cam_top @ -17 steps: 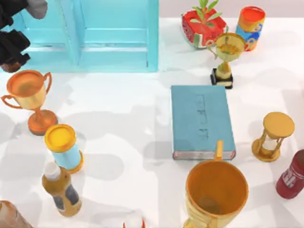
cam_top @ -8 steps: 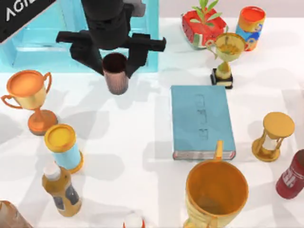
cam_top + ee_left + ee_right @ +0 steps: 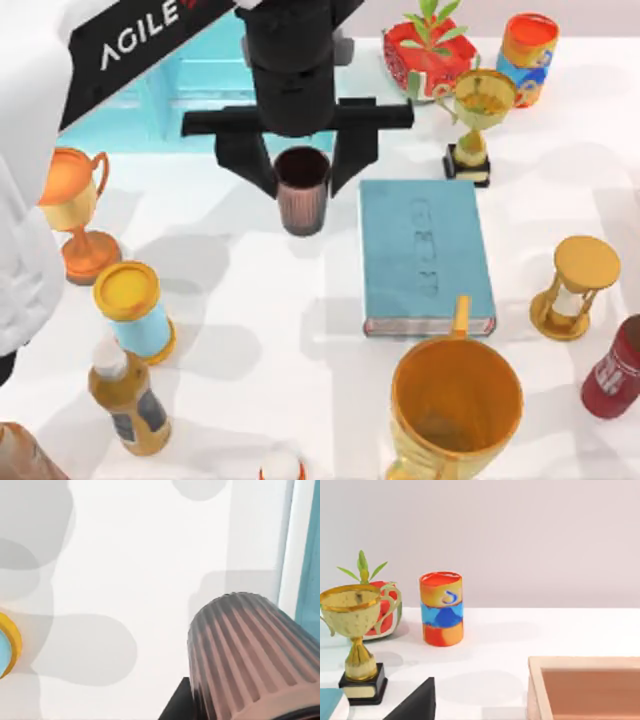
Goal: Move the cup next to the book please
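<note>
The cup (image 3: 302, 190), a dark reddish-brown ribbed tumbler, stands upright between the black fingers of my left gripper (image 3: 302, 165), which is shut on it. It hangs just left of the far left corner of the book (image 3: 425, 255), a flat teal hardcover lying mid-table. In the left wrist view the ribbed cup (image 3: 255, 655) looms close above the white table, its shadow apart from it, and the book's pale page edge (image 3: 300, 550) runs alongside. A dark part of my right gripper (image 3: 415, 702) shows in the right wrist view, parked off to the right, out of the top view.
A big orange mug (image 3: 455, 405) stands in front of the book, a gold trophy (image 3: 480, 115) behind it, an hourglass (image 3: 575, 285) to its right. At left are an orange trophy (image 3: 70, 205), a yellow-lidded can (image 3: 132, 310) and a bottle (image 3: 125, 395). A teal cabinet (image 3: 200, 80) lies behind.
My left arm has swung in from the far left corner, carrying the cup rightward and forward until it is beside the book's left edge.
</note>
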{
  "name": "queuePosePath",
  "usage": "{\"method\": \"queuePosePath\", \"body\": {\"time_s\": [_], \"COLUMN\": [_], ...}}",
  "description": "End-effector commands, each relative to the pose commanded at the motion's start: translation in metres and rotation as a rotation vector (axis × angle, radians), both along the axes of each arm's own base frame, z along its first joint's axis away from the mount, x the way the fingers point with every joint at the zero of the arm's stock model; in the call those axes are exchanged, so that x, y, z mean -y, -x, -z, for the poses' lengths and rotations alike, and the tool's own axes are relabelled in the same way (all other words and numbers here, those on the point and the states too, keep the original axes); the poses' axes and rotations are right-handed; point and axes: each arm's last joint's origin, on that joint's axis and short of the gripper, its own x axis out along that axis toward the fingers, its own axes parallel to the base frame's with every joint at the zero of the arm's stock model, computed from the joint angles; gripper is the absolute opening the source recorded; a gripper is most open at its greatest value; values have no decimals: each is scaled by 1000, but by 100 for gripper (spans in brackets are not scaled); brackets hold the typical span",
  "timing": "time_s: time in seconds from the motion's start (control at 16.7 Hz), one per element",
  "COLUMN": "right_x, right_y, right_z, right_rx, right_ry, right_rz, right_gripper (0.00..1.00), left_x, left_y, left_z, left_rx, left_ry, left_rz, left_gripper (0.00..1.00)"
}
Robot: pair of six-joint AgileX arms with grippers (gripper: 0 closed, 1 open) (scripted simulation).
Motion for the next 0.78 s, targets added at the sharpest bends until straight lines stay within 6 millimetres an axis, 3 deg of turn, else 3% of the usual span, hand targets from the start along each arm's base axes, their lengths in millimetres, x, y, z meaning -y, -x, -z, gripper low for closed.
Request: {"method": "queuePosePath", "body": {"time_s": [0.36, 0.78], "right_x": [0, 0], "right_y": [0, 0], "right_z": [0, 0], "right_rx": [0, 0], "right_ry": [0, 0], "right_rz": [0, 0], "right_gripper": [100, 100], "left_x": [-1, 2], "left_y": [-1, -1], "left_z": [3, 62], "left_rx": [3, 0], "left_ry": [1, 0], "left_rz": [-2, 1], "left_gripper": [0, 0]}}
